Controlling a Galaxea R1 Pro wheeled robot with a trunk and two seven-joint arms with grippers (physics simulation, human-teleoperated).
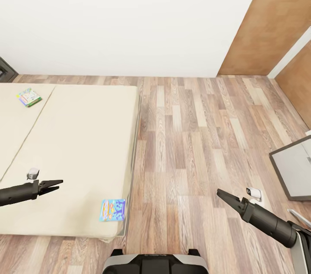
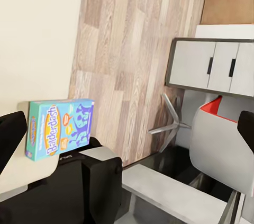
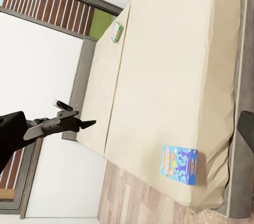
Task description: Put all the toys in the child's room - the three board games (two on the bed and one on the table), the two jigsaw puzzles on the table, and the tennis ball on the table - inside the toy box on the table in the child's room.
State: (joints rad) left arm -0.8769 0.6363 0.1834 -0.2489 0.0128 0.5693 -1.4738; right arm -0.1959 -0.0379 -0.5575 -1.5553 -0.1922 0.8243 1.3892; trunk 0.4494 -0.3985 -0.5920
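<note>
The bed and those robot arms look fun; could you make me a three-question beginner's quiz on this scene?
1. True or false: two board games lie on the bed.
2. Which game is nearer the robot: A) the blue board game at the bed's corner, B) the green board game?
3. Fill in: the left gripper hovers over the ____, its fingers empty.

Key: 1 true; 2 A; 3 bed.
</note>
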